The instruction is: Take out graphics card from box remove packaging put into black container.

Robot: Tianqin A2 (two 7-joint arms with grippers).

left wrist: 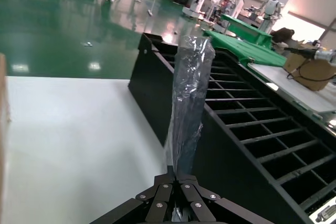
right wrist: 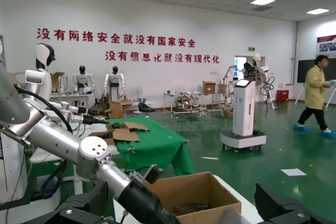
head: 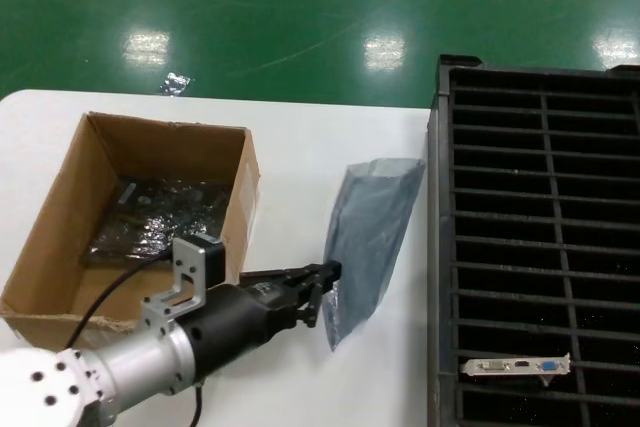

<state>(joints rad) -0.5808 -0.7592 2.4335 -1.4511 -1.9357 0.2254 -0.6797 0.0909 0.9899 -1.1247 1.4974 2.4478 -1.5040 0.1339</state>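
We're in a big robotics lab hall: glossy green floor (right wrist: 294,156), humanoid robots (right wrist: 114,85) lined along the white wall under a red Chinese slogan (right wrist: 115,40), a worker in a yellow coat (right wrist: 315,94) walking past.

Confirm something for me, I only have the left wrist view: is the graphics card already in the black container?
Observer: Yes. In the head view, the graphics card sits in a near slot of the black container, with its silver bracket showing.
Operator: Good. My left gripper is shut on the packaging. Is anything left in the box?
Observer: Yes. A darker glossy bag lies on the floor of the box.
Operator: Where is the right arm?
Observer: It is outside the head view. Its wrist camera shows the right gripper open, held back and facing the box.
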